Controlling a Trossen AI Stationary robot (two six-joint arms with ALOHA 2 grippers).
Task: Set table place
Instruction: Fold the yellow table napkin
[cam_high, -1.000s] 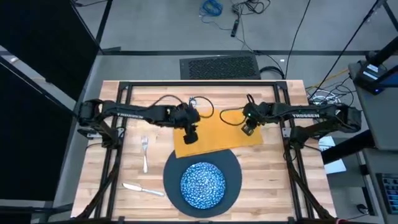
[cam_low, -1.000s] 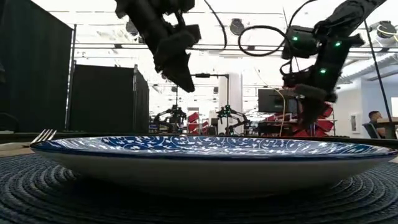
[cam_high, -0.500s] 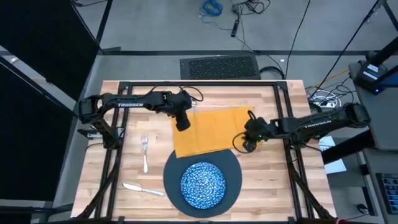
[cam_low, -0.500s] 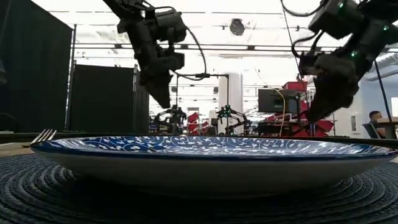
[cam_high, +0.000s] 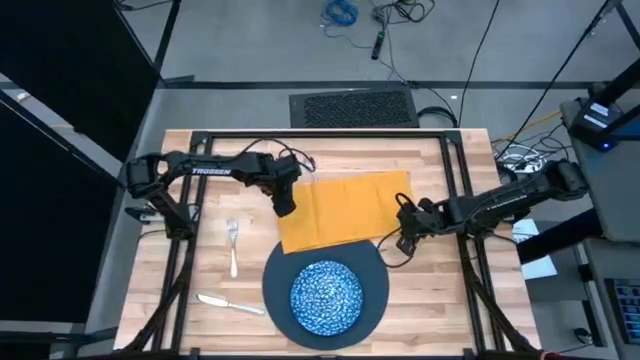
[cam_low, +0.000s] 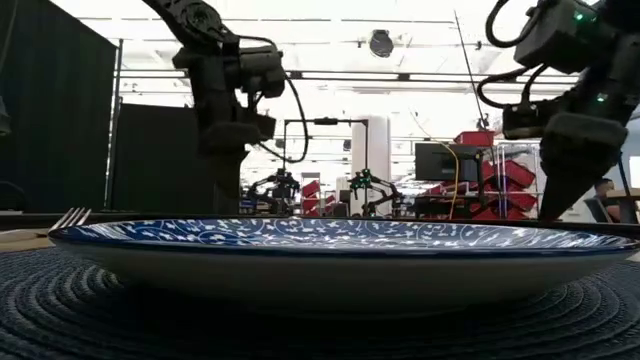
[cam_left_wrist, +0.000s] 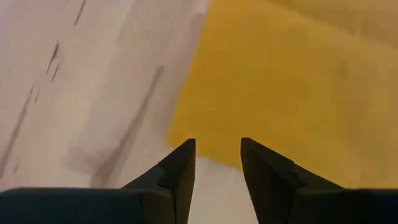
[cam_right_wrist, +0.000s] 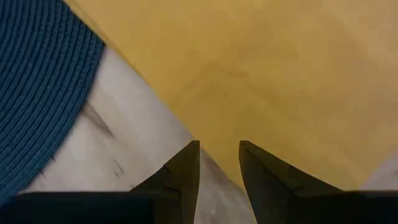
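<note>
A mustard-yellow napkin (cam_high: 345, 210) lies flat on the table (cam_high: 440, 310), its near edge by a round woven dark-blue mat (cam_high: 278, 270). On the mat sits a blue-and-white patterned dish (cam_high: 325, 297). My left gripper (cam_high: 285, 205) is open, low over the napkin's left far corner. My right gripper (cam_high: 405, 240) is open, low over the napkin's right near edge (cam_right_wrist: 205, 134). A fork (cam_high: 233, 245) and a knife (cam_high: 228, 302) lie left of the mat. My left gripper points down with its fingertips (cam_left_wrist: 185, 149) astride the napkin's corner; I cannot tell whether they touch the cloth. My right gripper points down with its fingertips (cam_right_wrist: 245, 149) at the napkin's edge; whether they touch it cannot be told either.
A black metal frame (cam_high: 320, 135) runs around the table, with uprights at both sides. In the low view the dish (cam_low: 320, 255) hides both grippers' fingertips. Bare wood shows left of the napkin (cam_left_wrist: 74, 93) and between napkin and mat (cam_right_wrist: 118, 162).
Both grippers have come down from well above the table to the napkin's level. My left gripper has gone toward the table's left edge to the napkin's left corner. My right gripper has gone toward the near edge to the napkin's right near edge.
</note>
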